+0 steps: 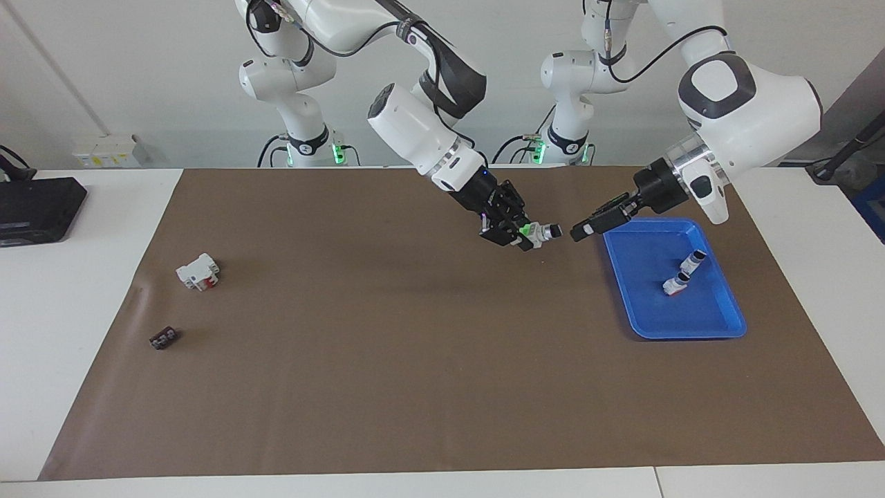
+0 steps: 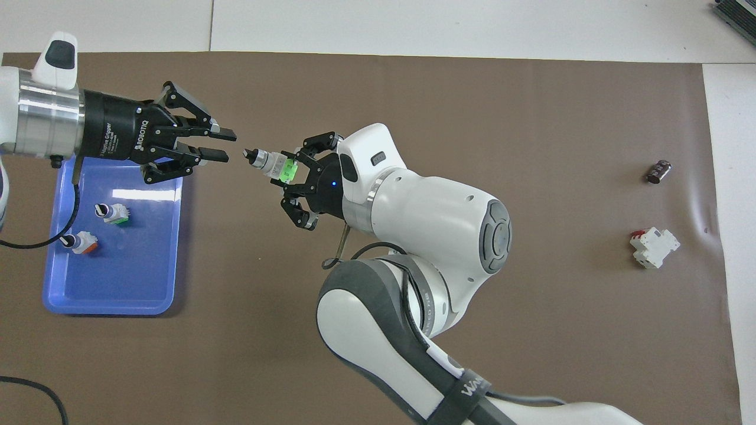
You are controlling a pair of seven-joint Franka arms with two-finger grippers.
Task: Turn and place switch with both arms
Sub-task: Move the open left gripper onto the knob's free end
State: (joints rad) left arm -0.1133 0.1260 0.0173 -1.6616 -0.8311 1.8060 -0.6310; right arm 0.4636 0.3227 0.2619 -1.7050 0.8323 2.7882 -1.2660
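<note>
Blue tray, red-tabbed block — dark piece

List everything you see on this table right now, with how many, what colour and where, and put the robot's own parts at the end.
switch: one, white-grey with a green face and black knob, held in the air over the mat, knob toward the tray
tray: one, blue, on the mat at the left arm's end
switches in the tray: two, white with black knobs, side by side
white block: one, white with a red tab, at the right arm's end
dark piece: one, small and flat, farther from the robots than the white block
mat: one, brown, covering the table
black box: one, off the mat at the right arm's end
right gripper: shut on the switch
left gripper: open, a gap away from the knob, over the mat beside the tray
</note>
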